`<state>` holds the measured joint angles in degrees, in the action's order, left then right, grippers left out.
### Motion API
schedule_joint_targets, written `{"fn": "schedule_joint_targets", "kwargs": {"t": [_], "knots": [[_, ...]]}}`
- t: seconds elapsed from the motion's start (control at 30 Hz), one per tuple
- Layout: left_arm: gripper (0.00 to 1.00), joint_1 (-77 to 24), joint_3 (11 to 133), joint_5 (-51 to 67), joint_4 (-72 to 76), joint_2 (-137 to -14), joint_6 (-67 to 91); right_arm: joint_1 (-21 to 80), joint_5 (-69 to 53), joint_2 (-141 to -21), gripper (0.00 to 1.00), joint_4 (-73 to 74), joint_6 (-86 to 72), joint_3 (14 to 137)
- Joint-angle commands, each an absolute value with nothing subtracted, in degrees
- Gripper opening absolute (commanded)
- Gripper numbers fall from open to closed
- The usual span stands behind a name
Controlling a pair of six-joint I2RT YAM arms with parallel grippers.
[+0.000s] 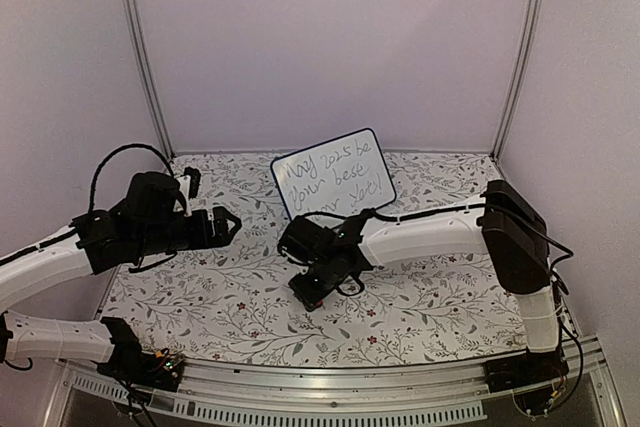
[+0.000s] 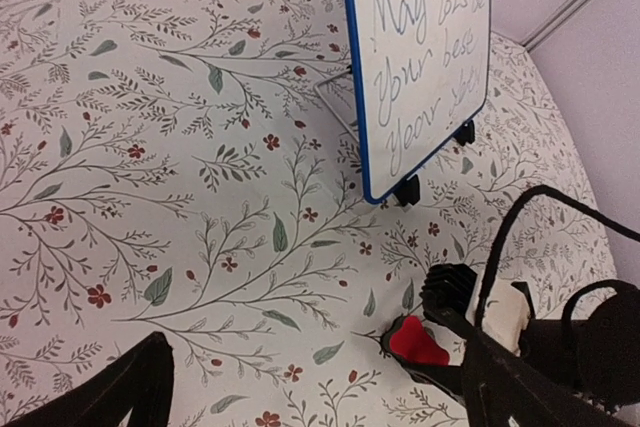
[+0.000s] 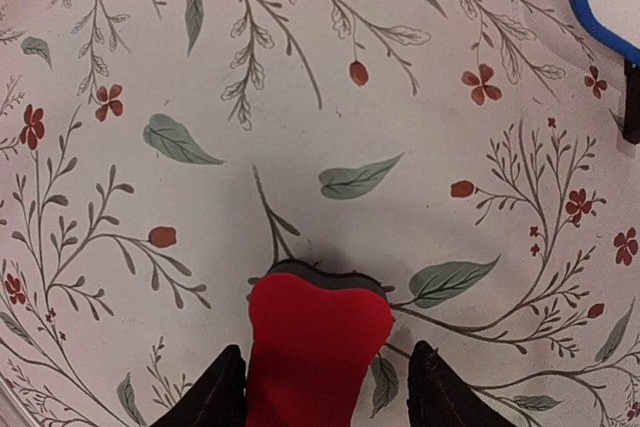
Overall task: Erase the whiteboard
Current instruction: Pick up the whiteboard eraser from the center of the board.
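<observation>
Standing at the upper centre of the top view, the whiteboard (image 1: 333, 172) is covered in handwriting. The right gripper (image 3: 327, 357) is set astride the eraser (image 3: 315, 312), fingers apart, not yet clamped; the left gripper (image 1: 232, 225) is spread wide, empty.

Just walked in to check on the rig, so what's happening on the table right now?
The right gripper sits low over the red eraser on the table. It is open, with one finger on either side, and has not clamped yet. The whiteboard stands upright behind it, its handwriting unwiped. The left gripper hovers open and empty at the left.
</observation>
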<state>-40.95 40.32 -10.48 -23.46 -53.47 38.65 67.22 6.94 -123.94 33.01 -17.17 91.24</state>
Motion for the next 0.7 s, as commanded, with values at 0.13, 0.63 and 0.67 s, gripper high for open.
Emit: {"fn": "schedule_joint_targets", "kwargs": {"t": [0.13,0.63,0.67], "knots": [[1.0,-40.1,38.4,-10.2,-21.4,-53.1,38.6,68.4,7.7,-126.0,0.47,34.9,-17.8,93.8],[1.0,-40.1,37.7,-11.0,-21.5,-52.5,38.4,68.9,7.5,-126.3,0.47,36.0,-18.1,94.8],[1.0,-40.1,37.6,-11.0,-21.5,-52.5,38.4,68.8,7.6,-126.3,0.46,36.0,-18.1,94.8]]}}
